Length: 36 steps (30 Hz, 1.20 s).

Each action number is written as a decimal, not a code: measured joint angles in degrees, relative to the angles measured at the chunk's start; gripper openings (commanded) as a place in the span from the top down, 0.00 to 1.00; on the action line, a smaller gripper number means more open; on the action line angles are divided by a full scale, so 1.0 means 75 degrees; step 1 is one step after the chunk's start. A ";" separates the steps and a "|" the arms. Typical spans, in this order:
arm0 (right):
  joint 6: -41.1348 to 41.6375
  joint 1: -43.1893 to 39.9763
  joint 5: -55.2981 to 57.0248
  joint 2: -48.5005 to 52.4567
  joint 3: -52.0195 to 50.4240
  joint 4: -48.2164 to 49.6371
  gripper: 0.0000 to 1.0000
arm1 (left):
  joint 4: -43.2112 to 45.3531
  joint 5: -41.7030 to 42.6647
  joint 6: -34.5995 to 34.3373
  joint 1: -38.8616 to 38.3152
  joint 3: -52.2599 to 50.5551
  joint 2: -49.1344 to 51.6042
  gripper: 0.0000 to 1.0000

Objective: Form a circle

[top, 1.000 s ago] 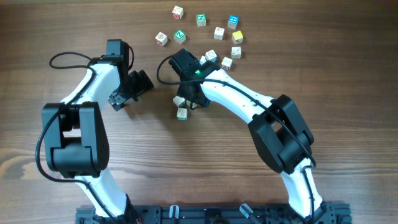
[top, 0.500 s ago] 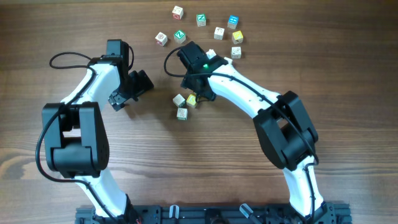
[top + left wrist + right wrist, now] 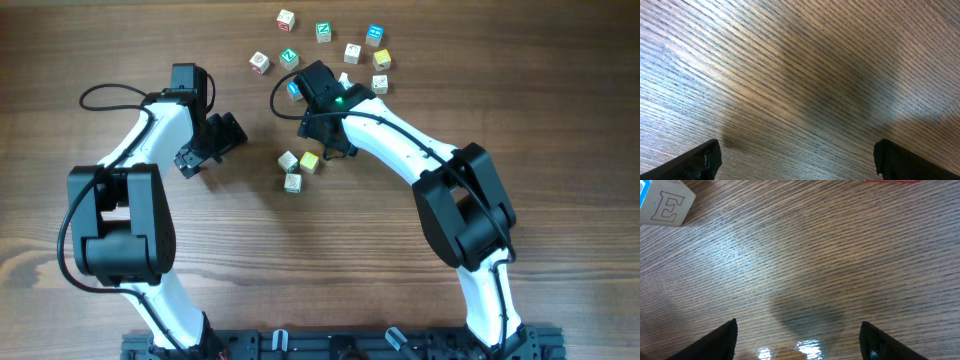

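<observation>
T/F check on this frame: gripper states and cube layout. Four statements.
1. The left gripper is open over bare table. True.
2. The right gripper holds the lower yellow cube. False: the gripper is open and empty; that cube lies on the table beside a cream cube.
3. An E cube shows in the right wrist view. True.
4. All cubes form one closed ring. False: a group of three lies apart from the scattered cubes farther up.

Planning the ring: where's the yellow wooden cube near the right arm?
Overhead view: the yellow wooden cube sits right of a cream cube, beside the right arm.
</observation>
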 measured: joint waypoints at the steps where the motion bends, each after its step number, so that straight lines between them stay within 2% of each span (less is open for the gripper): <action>1: -0.0015 0.0000 0.0000 0.0000 0.0000 0.0000 0.55 | 0.0000 0.0000 0.0000 0.0000 0.0000 0.0000 0.00; 2: -0.0041 0.0000 0.0006 0.0000 0.0000 0.0000 0.68 | 0.0000 0.0000 0.0000 0.0000 0.0000 0.0000 0.00; 3: -0.0076 0.0000 0.0023 0.0000 0.0000 -0.0003 0.74 | 0.0000 0.0000 0.0000 0.0000 0.0000 0.0000 0.00; 4: -0.0099 0.0000 0.0026 0.0000 0.0000 -0.0012 0.88 | 0.0000 0.0000 0.0000 0.0000 0.0000 0.0000 0.00; 5: -0.0117 0.0000 0.0044 0.0000 0.0000 -0.0017 0.96 | 0.0000 0.0000 0.0000 0.0000 0.0000 0.0000 0.00; 27: -0.0131 0.0000 0.0484 0.0000 0.0000 -0.0114 0.96 | 0.0000 0.0000 0.0000 0.0000 0.0000 0.0000 0.00; 31: -0.0189 0.0000 0.0490 0.0000 0.0000 -0.0565 0.96 | 0.0000 0.0000 0.0000 0.0000 0.0000 0.0000 0.00; 36: -0.0819 0.0000 0.0117 0.0000 0.0000 -0.1265 0.94 | -0.0003 0.0000 0.0000 0.0000 0.0000 0.0000 0.00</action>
